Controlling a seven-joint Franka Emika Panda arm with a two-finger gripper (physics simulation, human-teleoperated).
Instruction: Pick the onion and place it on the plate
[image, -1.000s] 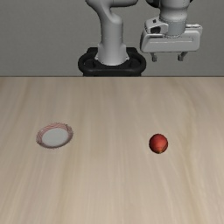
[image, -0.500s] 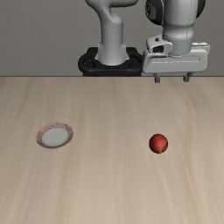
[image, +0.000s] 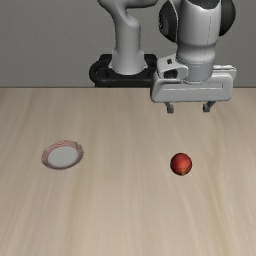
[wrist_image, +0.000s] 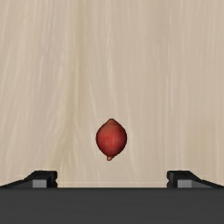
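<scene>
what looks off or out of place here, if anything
Nothing stands out. The small red onion lies intact on the pale wooden table, the round pink-rimmed plate sits flat and apart from it, and the open pincer hangs above the table, touching neither.

Light wooden table (image: 120, 215), pink-rimmed plate (image: 62, 155) on it, red onion (image: 181, 164) well apart

The arm (image: 125, 40) is being held upright at the rear and bent forward at its upper end. The gripper (image: 189, 108) is being pointed straight down, and its two fingers (image: 170, 107) are being held spread wide apart, tips level.
</scene>
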